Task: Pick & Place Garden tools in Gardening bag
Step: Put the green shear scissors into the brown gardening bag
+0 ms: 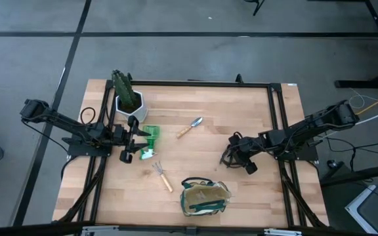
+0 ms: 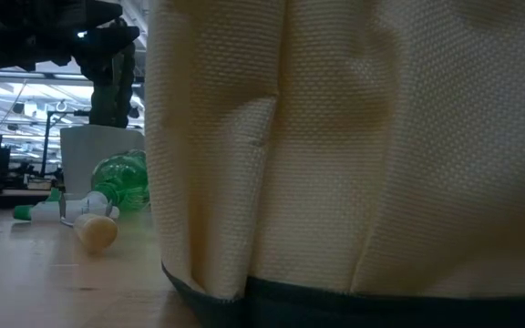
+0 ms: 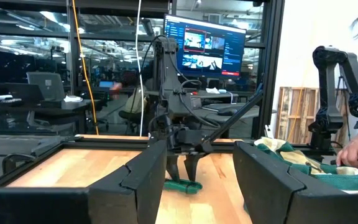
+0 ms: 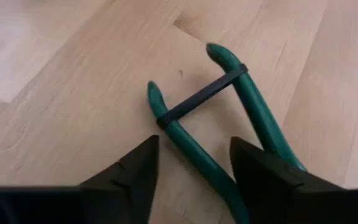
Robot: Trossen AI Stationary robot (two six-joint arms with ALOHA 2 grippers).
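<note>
High view: a pale wooden table (image 1: 195, 144) framed in black rail carries both dark arms, one at each side. No brand, label or legible writing shows on any tool or on the bag; a lit monitor (image 3: 205, 48) in the room beyond, seen from the left wrist, carries text too small to read.

Right gripper (image 1: 236, 155) sits low over the table's right half, its two fingers (image 4: 129, 171) parted and straddling one of the green handles of the pruning shears (image 4: 229, 118), which lie flat on the wood with a black band across the handles. The jaws are apart and not clenched on the handles.

Left gripper (image 1: 131, 139) waits at the table's left side, jaws part open and holding nothing, just beside the green-and-white item (image 1: 149, 136) and the white pot (image 1: 130, 103) with its cactus.

Trowel (image 1: 190, 127) lies near the table's middle, blade toward the far edge. Pronged rake (image 1: 162, 176) lies toward the near edge, between the left gripper and the gardening bag (image 1: 204, 196).

Bag stands at the near edge, beige canvas with green trim, and its wall fills most of the low view, blocking the table behind it.
</note>
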